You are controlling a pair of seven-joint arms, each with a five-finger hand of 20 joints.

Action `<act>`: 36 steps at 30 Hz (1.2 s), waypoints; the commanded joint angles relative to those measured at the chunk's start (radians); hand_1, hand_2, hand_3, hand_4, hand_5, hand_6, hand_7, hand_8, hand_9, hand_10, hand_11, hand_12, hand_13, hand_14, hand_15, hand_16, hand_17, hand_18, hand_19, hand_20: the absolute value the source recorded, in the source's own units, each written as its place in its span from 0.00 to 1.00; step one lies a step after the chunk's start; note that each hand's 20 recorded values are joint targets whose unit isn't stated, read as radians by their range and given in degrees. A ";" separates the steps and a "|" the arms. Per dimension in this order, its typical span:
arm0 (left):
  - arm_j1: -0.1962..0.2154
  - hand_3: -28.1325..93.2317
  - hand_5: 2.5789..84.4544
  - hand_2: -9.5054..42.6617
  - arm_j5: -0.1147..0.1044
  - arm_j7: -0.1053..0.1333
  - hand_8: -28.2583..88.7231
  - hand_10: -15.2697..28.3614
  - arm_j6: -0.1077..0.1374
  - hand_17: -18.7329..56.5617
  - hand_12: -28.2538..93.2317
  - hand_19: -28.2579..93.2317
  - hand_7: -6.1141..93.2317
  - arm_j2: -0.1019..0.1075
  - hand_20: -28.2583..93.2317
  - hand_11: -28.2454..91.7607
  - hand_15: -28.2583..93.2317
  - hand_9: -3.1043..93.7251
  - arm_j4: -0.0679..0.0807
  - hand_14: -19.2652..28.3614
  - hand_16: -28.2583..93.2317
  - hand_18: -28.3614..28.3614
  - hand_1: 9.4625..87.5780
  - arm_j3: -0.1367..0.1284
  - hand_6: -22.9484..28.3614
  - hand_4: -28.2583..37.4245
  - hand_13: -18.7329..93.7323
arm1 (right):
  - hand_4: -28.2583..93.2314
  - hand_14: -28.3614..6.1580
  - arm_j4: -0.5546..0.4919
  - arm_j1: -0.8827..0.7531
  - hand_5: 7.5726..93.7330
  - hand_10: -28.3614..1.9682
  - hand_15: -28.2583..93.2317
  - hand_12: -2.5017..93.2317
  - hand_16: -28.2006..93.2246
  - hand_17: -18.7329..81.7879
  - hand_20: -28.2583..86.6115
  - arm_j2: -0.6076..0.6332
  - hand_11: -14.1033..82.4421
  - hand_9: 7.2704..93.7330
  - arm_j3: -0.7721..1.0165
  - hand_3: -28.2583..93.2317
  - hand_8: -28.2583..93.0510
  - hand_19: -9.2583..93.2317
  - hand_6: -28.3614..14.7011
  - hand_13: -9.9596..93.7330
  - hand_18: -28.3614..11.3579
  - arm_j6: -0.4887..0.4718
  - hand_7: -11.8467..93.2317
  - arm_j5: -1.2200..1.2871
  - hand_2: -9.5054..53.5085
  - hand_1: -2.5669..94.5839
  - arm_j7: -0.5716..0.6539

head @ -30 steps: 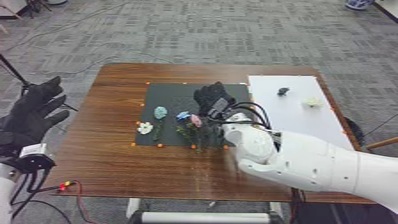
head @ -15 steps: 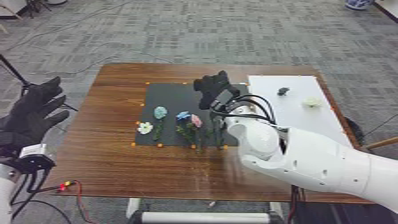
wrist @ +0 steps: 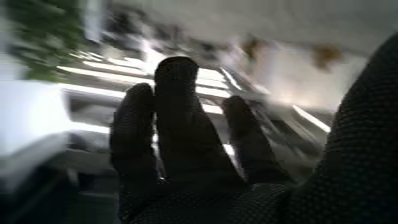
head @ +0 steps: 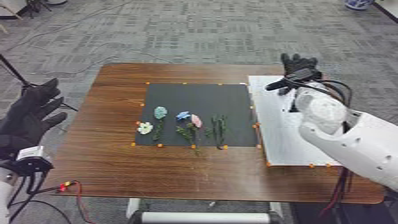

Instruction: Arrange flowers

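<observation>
In the head view my right hand point(head: 298, 66) is above the far part of the white board, fingers spread and nothing in them. The right wrist view has the same hand point(wrist: 195, 150) with its fingers straight. My left hand point(head: 30, 112) stands open off the table's left side. On the dark mat lie a white flower point(head: 145, 128), a light teal flower point(head: 160, 112), a blue flower point(head: 183, 115), a pink flower point(head: 196, 121) and green stems point(head: 219, 131) to their right. My right hand and arm hide part of the white board.
The dark mat point(head: 200, 95) covers the middle of the brown table point(head: 178, 172), with the white board point(head: 298, 145) to its right. Orange markers line their edges. A cable with a red and yellow connector point(head: 64, 186) lies at the near left corner.
My right hand has moved right, from over the dark mat to over the white board, uncovering the green stems. The flowers on the mat and my left hand have stayed where they were.
</observation>
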 commanded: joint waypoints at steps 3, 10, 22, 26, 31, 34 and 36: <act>0.017 0.60 0.18 0.12 -0.006 0.004 0.17 0.53 0.010 0.06 0.40 0.49 0.25 -0.014 0.32 0.38 0.51 0.14 -0.011 0.63 0.19 0.84 0.26 -0.008 0.47 0.00 0.18 | 0.09 0.40 0.109 -0.123 0.19 0.29 0.86 0.19 0.42 0.39 0.72 0.049 0.22 0.27 0.099 0.32 0.18 0.84 0.47 0.49 0.15 -0.004 0.20 0.051 0.00 0.55 0.014; 0.010 0.60 0.18 0.12 -0.004 0.004 0.17 0.53 0.006 0.06 0.40 0.49 0.25 -0.008 0.32 0.38 0.51 0.14 -0.009 0.63 0.19 0.83 0.26 -0.004 0.47 0.00 0.18 | 0.06 0.43 0.119 -0.121 0.38 0.48 0.87 0.22 0.44 0.41 0.73 0.027 0.34 0.44 0.068 0.38 0.14 0.86 0.56 0.56 0.14 -0.050 0.30 0.047 0.00 0.54 -0.005; 0.004 0.60 0.18 0.12 -0.006 -0.001 0.17 0.53 0.005 0.06 0.40 0.49 0.25 0.000 0.32 0.38 0.51 0.14 -0.003 0.63 0.19 0.83 0.26 0.003 0.47 0.00 0.18 | 0.00 0.56 0.159 -0.074 0.56 0.66 0.83 0.34 0.50 0.46 0.72 0.024 0.48 0.63 -0.055 0.95 0.17 0.88 0.70 0.64 0.18 0.031 0.48 -0.044 0.00 0.41 0.017; 0.004 0.60 0.18 0.12 -0.006 -0.001 0.17 0.53 0.003 0.06 0.40 0.49 0.25 0.000 0.32 0.38 0.51 0.14 -0.003 0.63 0.19 0.83 0.26 0.001 0.47 0.00 0.18 | 0.00 0.71 0.123 -0.072 0.68 0.73 0.77 0.53 0.60 0.52 0.71 0.039 0.41 0.81 -0.072 0.92 0.23 0.91 0.73 0.73 0.22 0.116 0.58 -0.054 0.00 0.57 -0.001; 0.004 0.61 0.18 0.12 -0.006 -0.003 0.17 0.53 0.000 0.06 0.40 0.49 0.25 0.002 0.32 0.38 0.51 0.14 -0.002 0.63 0.19 0.83 0.26 0.003 0.47 0.00 0.18 | 0.00 0.73 0.019 -0.012 0.77 0.75 0.75 0.54 0.63 0.54 0.71 0.053 0.39 0.86 -0.142 0.93 0.19 0.91 0.70 0.75 0.23 0.294 0.55 -0.070 0.00 0.59 -0.050; -0.003 0.61 0.18 0.12 -0.005 -0.006 0.17 0.53 -0.004 0.06 0.40 0.49 0.25 0.005 0.32 0.38 0.51 0.14 0.000 0.63 0.19 0.83 0.26 0.009 0.47 0.00 0.18 | 0.00 0.73 -0.026 0.033 0.77 0.75 0.76 0.54 0.63 0.55 0.71 0.032 0.39 0.87 -0.190 0.93 0.19 0.92 0.70 0.76 0.22 0.384 0.55 -0.060 0.00 0.58 -0.107; -0.012 0.60 0.18 0.12 -0.004 -0.008 0.17 0.53 -0.007 0.06 0.40 0.49 0.25 0.009 0.32 0.38 0.51 0.14 0.005 0.63 0.19 0.83 0.26 0.016 0.47 0.00 0.18 | 0.00 0.73 -0.048 0.053 0.77 0.76 0.76 0.54 0.64 0.55 0.71 0.009 0.39 0.87 -0.208 0.94 0.19 0.92 0.70 0.76 0.22 0.412 0.55 -0.033 0.00 0.58 -0.141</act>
